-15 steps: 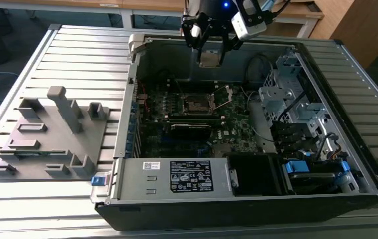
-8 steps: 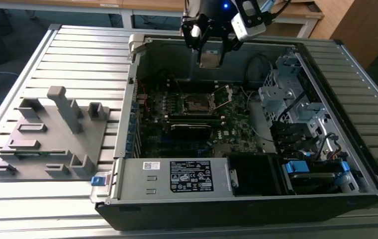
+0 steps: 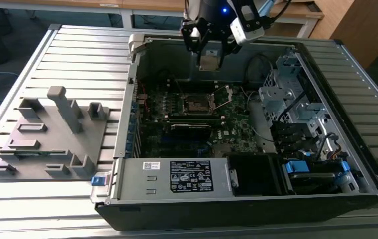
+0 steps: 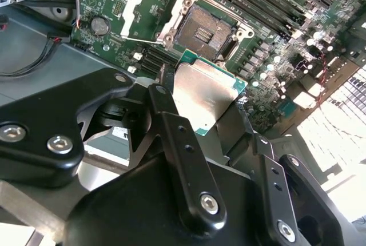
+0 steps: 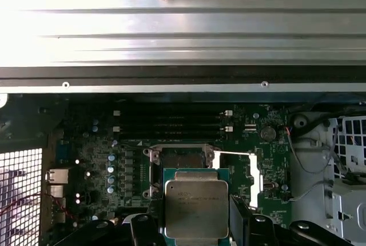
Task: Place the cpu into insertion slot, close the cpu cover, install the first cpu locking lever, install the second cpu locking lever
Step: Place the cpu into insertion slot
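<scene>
In the exterior view, black jaws grip the flat square chip above the open case, which sits on a ribbed metal desk. In the second wrist view, the chip's dull silver top hangs over the dark socket, and the thin metal cover stands open beside it. In the first wrist view, the chip partly hides the socket.

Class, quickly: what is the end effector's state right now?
End effector: part open, holding the small flat square silver-grey metal-topped cpu.
</scene>
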### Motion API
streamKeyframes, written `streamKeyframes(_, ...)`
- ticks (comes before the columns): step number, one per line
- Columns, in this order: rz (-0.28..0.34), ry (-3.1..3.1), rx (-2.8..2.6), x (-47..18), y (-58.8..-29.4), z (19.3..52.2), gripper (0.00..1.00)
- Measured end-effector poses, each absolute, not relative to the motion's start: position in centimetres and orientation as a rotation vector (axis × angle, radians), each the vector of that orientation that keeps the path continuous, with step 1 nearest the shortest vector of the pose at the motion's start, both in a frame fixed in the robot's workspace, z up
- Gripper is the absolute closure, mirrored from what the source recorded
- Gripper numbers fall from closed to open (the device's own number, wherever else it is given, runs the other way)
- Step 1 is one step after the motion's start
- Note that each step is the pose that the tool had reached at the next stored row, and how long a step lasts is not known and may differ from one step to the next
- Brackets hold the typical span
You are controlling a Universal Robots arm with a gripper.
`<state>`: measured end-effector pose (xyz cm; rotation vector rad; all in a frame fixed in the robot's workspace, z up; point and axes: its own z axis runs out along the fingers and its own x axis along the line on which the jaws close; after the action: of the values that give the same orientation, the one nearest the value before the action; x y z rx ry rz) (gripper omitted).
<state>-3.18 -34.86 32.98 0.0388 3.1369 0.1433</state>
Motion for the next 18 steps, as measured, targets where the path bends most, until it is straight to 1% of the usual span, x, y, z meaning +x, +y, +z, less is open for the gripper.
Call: streamKeyframes(18, 0.143, 3.137, 0.039, -3.3, -34.9, 31.1, 0.46)
